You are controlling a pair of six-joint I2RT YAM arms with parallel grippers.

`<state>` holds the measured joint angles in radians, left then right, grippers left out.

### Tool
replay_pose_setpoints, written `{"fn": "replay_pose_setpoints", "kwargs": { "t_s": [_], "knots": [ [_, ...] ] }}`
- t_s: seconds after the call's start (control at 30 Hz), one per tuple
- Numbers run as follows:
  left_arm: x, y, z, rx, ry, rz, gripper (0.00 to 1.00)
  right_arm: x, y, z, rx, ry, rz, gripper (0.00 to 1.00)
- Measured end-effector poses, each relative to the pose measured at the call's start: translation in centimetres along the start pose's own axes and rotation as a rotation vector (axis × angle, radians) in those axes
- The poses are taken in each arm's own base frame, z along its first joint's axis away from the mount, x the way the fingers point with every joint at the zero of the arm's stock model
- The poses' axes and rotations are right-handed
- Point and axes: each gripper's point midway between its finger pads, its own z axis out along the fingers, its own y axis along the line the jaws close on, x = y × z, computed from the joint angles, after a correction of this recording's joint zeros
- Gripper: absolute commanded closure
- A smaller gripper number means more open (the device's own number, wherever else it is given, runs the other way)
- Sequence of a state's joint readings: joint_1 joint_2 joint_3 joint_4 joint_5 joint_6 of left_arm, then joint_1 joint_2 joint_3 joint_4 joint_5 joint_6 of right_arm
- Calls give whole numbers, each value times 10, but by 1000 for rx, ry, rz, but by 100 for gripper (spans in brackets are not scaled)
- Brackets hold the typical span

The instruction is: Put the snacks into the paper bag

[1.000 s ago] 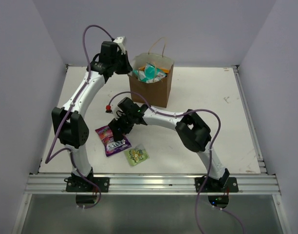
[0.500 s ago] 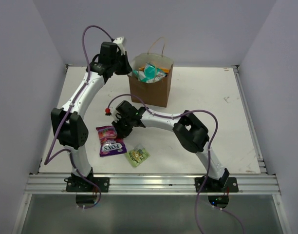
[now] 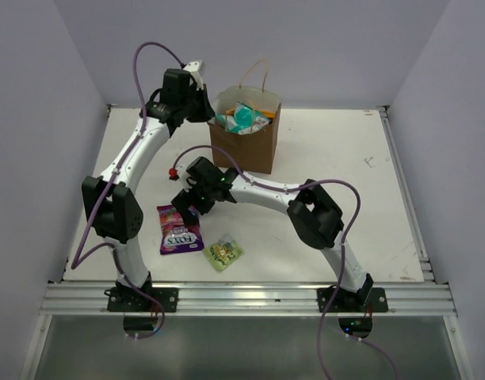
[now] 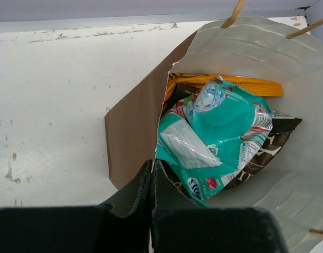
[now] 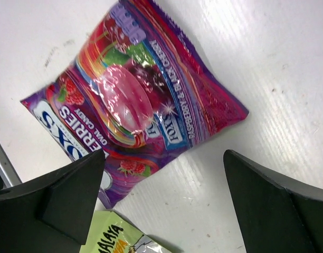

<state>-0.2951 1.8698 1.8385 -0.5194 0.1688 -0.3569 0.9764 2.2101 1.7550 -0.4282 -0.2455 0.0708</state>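
The paper bag (image 3: 246,138), the biggest thing here, stands upright against the left pincer (image 4: 151,174). That pincer is closed flat, and the bag's brown side wall runs into the seam between its fingers, so it appears to pinch the rim.

Just beyond those fingers, inside the bag, lie the orange chip bag (image 4: 225,84) and the dark brown chip bag (image 4: 262,153). The teal packet (image 4: 225,126) is heaped on top, close to the rim.

The purple candy packet (image 5: 135,100) lies flat on the table (image 3: 330,158) beneath the right pincer (image 5: 164,158). This pincer is spread wide and holds nothing. Most of the packet sits ahead of its fingertips, with one corner under one finger. The small green packet (image 5: 116,237) lies just beside that same finger.

Closing from here could catch only the purple corner, skid the flat packet across the table, or nip the green one as well. The full bag may also let a new packet perch on top and slide out.

The right arm reaches forward and leftward, its elbow bent and its wrist pitched down. The left arm stretches forward and high, its wrist turned toward the rim.
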Motion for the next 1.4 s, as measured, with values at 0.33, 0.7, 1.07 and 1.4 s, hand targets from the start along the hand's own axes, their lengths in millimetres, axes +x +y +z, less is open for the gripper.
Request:
{"fn": "replay_pose_setpoints", "kwargs": {
  "t_s": [0.33, 0.7, 1.07, 1.4],
  "knots": [
    [0, 0, 1, 1, -1, 1, 100, 0, 10, 20, -45, 8, 11, 1],
    [3, -1, -3, 8, -6, 2, 100, -8, 19, 27, -76, -26, 27, 100],
    [3, 0, -4, 3, -9, 4, 100, 6, -2, -23, 90, 25, -1, 100],
    [2, 1, -4, -1, -11, 3, 100, -159, -95, -304, 629, -463, -3, 100]
  ]
}}
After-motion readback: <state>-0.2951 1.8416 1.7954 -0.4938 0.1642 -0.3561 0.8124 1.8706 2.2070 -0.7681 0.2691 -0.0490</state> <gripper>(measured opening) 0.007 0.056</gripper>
